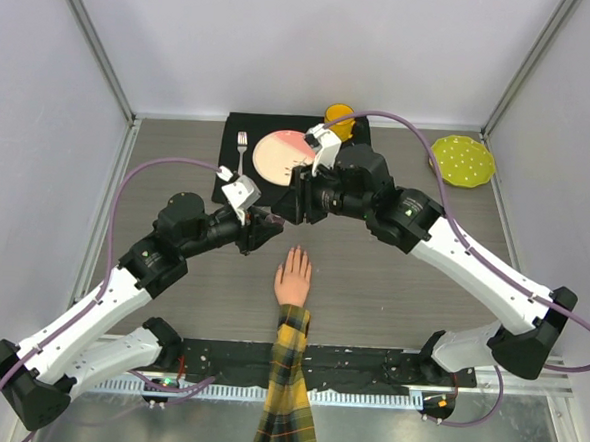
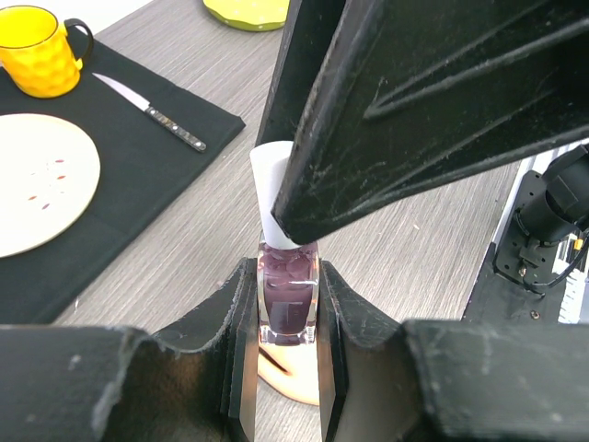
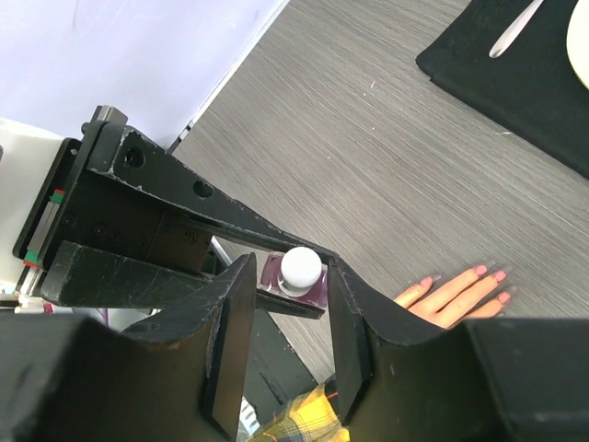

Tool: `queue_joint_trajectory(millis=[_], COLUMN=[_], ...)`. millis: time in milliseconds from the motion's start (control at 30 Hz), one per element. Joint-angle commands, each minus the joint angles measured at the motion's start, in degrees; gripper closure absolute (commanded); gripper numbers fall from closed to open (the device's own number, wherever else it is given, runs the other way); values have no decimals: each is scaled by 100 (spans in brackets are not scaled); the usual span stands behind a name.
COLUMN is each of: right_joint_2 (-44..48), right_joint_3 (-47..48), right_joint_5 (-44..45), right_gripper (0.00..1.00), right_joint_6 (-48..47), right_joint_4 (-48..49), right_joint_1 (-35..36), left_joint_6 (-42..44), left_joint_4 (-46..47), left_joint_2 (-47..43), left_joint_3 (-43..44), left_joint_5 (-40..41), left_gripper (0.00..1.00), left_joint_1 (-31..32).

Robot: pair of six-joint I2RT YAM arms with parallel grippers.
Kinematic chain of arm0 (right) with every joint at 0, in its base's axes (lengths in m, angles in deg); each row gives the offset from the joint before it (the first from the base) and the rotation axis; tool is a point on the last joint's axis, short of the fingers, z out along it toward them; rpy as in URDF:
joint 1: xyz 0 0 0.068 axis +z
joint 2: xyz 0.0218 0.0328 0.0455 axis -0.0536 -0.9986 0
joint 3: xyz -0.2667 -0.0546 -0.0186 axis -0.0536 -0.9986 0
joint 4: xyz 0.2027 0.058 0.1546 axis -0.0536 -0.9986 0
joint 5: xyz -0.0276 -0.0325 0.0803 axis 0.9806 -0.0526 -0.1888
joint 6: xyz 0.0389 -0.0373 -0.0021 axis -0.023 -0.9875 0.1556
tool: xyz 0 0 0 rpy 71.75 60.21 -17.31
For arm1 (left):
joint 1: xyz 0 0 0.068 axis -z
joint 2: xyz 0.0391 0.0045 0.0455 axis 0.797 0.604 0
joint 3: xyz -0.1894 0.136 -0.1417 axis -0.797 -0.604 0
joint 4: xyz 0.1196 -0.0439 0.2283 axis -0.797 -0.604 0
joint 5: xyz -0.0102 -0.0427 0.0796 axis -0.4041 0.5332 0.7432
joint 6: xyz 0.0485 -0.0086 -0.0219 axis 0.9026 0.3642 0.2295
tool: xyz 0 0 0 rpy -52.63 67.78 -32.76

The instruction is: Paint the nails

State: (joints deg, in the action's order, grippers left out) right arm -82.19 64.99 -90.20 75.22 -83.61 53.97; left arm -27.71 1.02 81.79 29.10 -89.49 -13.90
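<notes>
The left claw [image 2: 286,276] is pinching the purple polish bottle [image 2: 288,304] by its glass body and holds it upright above the tabletop [image 1: 391,287]. The right claw [image 3: 289,265] comes in from the right side, with its fingers set close on either side of the bottle's white cap [image 3: 301,267]. Whether they are actually pressing on the cap I cannot tell. The cap looks to be on, so the brush is probably not out yet.

The nails [image 3: 479,270] tip the fingers of the mannequin hand [image 1: 294,277]. The hand lies flat, palm down, near the middle of the tabletop, its plaid sleeve [image 1: 290,381] running off the near edge. Its long axis runs near to far, fingertips pointing far. That puts the nails just on the near side of the two claws and lower, almost under the held bottle. The left claw looks slightly nearer to them. Once the cap is free, the right claw would probably have to bring the brush down and toward the near side, a little to the right of the bottle.
</notes>
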Motion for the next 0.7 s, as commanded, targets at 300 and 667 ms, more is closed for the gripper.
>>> queue_joint_trajectory(millis=[300, 667], right_joint_2=[-165, -236], right_joint_3=[351, 580], right_joint_5=[-272, -482], right_gripper=[64, 66], right_joint_6=[-210, -456], right_joint_4=[-73, -459], right_joint_1=[26, 17], left_joint_6=[161, 380], left_joint_4=[69, -80], left_joint_2=[-118, -144], left_joint_3=[51, 50], left_joint_5=[-251, -286], left_gripper=[100, 100], left_joint_1=[17, 17])
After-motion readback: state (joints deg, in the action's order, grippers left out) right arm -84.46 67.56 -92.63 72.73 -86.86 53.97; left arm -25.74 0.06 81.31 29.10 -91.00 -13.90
